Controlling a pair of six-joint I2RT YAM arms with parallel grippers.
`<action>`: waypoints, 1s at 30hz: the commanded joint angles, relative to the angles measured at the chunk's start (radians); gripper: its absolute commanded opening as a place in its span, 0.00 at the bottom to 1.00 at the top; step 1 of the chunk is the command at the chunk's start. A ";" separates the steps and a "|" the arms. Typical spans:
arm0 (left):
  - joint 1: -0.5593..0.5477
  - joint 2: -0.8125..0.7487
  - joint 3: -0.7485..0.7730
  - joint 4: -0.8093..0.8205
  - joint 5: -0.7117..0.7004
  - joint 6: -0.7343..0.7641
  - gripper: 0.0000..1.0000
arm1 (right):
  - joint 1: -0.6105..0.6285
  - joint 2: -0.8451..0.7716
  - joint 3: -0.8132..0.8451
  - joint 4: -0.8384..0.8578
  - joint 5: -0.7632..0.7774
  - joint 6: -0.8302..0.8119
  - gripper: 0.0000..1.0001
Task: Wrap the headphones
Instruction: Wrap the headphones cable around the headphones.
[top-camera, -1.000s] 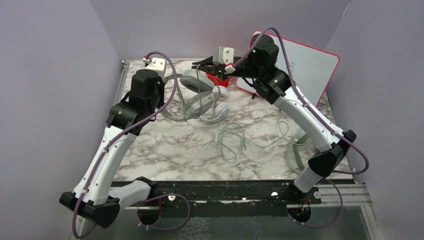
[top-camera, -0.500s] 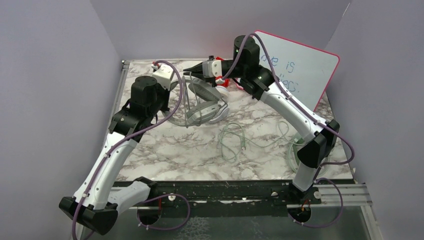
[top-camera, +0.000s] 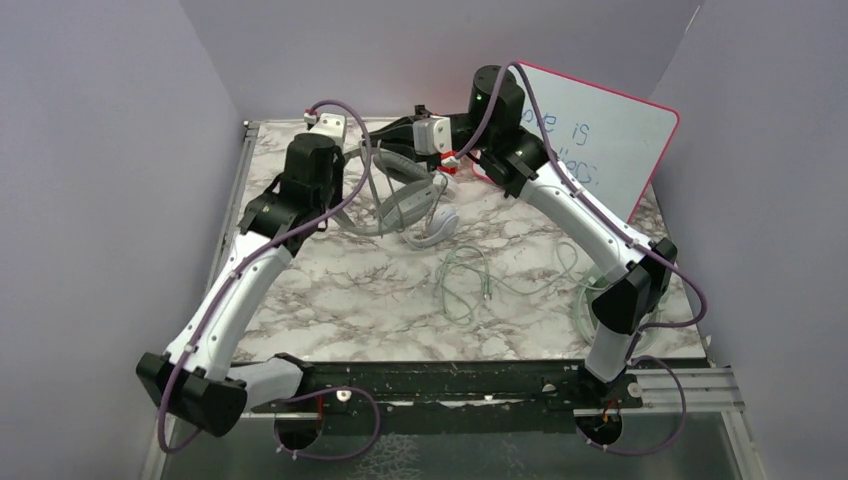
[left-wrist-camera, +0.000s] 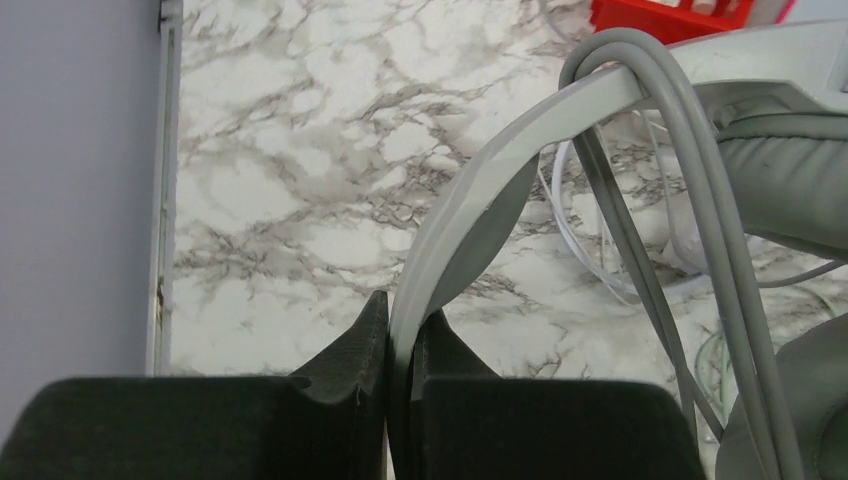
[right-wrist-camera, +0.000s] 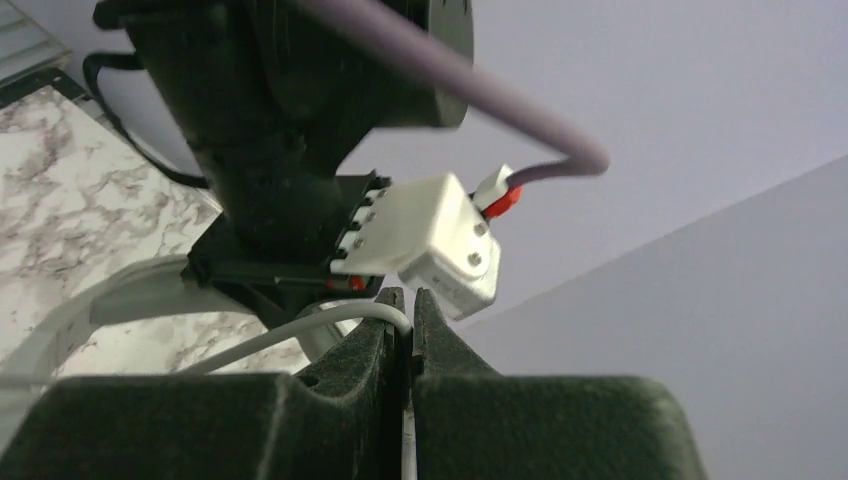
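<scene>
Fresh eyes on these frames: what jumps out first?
Both arms meet at the far side of the table: the left fingers pinch the grey headphones by the headband, the right fingers the headphones' grey cable. A loose pale-green cable sprawls mid-table, and a pink-rimmed whiteboard stands at the far right.

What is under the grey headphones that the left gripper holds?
The marble table shows below the grey headphones, with thin white cable loops on it. The white headphones seem partly beneath them. The padded cup covers whatever lies directly under it.
</scene>
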 joint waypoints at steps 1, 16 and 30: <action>-0.006 0.079 0.051 -0.144 -0.184 -0.243 0.00 | 0.005 -0.035 -0.043 0.224 0.114 0.079 0.00; -0.009 -0.125 -0.178 0.094 0.058 0.139 0.00 | 0.008 -0.018 0.005 0.183 0.219 0.006 0.06; -0.009 -0.360 -0.285 0.298 0.371 0.255 0.00 | 0.004 0.167 0.170 0.134 0.016 0.113 0.06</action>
